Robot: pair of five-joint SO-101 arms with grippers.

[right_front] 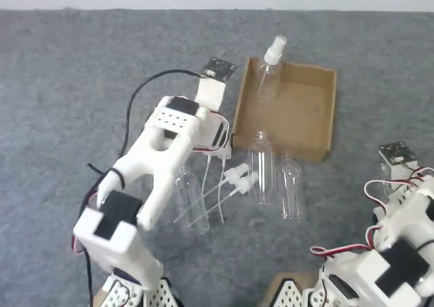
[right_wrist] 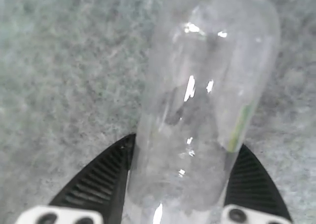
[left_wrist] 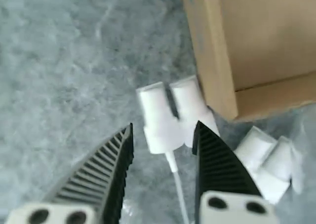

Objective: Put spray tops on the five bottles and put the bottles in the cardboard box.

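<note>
Left end effector (left_wrist: 164,126): partly open, jaws either side of a top (left_wrist: 157,119) lying on the surface (right_front: 81,70) just beside the box (left_wrist: 210,56) corner; not closed on it
Right end effector (right_wrist: 186,144): closed on a bottle (right_wrist: 207,85), jaws against its lower body
Top: I judge it light, hard plastic; I'd pinch the white head, never the thin dip tube, which would bend. A second top (left_wrist: 190,110) lies against it and may drag along
Bottle: clear, thin-walled and empty, so I expect it light, slick and easy to dent; a gentle hold low on the body leaves the neck free
Other bottles: three uncapped (right_front: 261,168) in front of the box, a capped one (right_front: 270,73) inside it
Surface: grey felt-like fabric, probably grippy enough to stop rolling
Room: a pale strip beyond the far edge
</note>
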